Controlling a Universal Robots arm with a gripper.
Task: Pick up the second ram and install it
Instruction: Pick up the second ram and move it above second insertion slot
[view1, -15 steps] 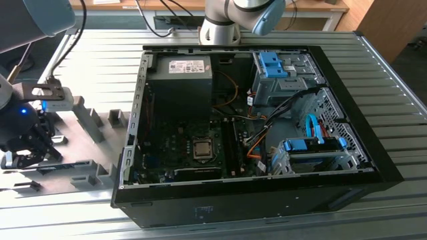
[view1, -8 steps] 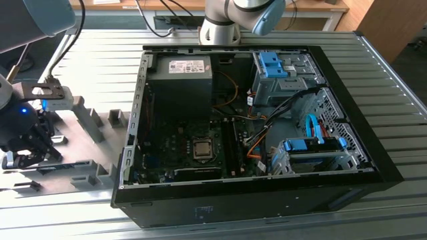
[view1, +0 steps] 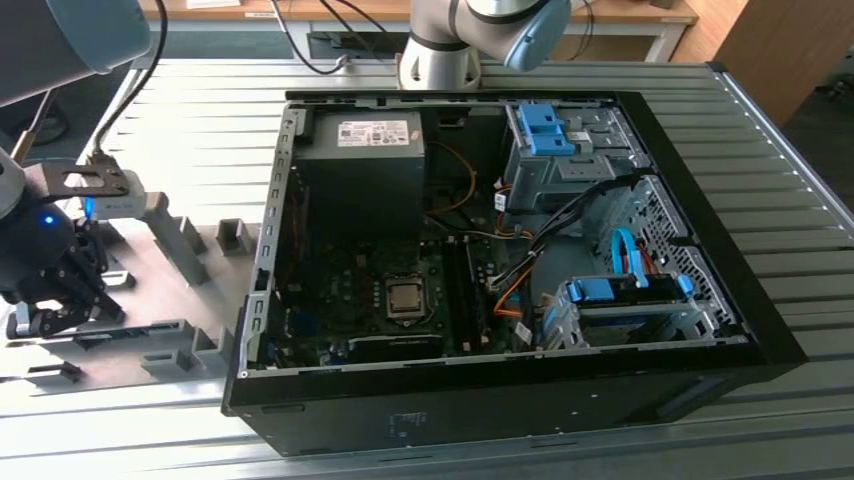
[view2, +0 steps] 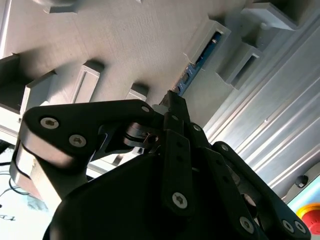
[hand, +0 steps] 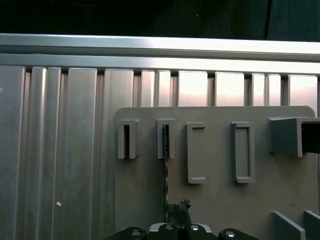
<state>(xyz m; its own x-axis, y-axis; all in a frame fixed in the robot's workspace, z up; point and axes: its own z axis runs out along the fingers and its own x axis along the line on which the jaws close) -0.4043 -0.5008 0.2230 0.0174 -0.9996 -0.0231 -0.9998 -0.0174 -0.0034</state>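
At the exterior view's left, off to the side of the open PC case (view1: 727, 260), your gripper (view1: 60, 308) hangs low over the grey holder plate (view1: 140, 290). The plate lies on the ribbed metal bench (view1: 787, 190). The case lies on its side on that bench with the motherboard exposed. The square silver processor (view1: 404, 297) sits near the middle of the board, well apart from the gripper.

In the second wrist view you see the second ram (view2: 202, 57) standing on its long edge. Its far end is seated in a slotted grey holder block (view2: 200, 35), and its near end runs straight into the tip of the gripper (view2: 172, 102). The black fingers (view2: 176, 142) converge to a point there. They look clenched on the near end of the second ram, though the linkage hides the pads, so take that as likely rather than certain.

The first wrist view gives you the second ram (hand: 165, 170) edge-on. It is a thin dark line leaving its holder block (hand: 165, 139) and running along the holder plate (hand: 215, 200) to the gripper (hand: 178, 214). Just beside that block stands a second slotted block (hand: 126, 140), and farther along the plate are two shallow rectangular frames (hand: 196, 152). The second ram sits in its holder on the plate, outside the case.
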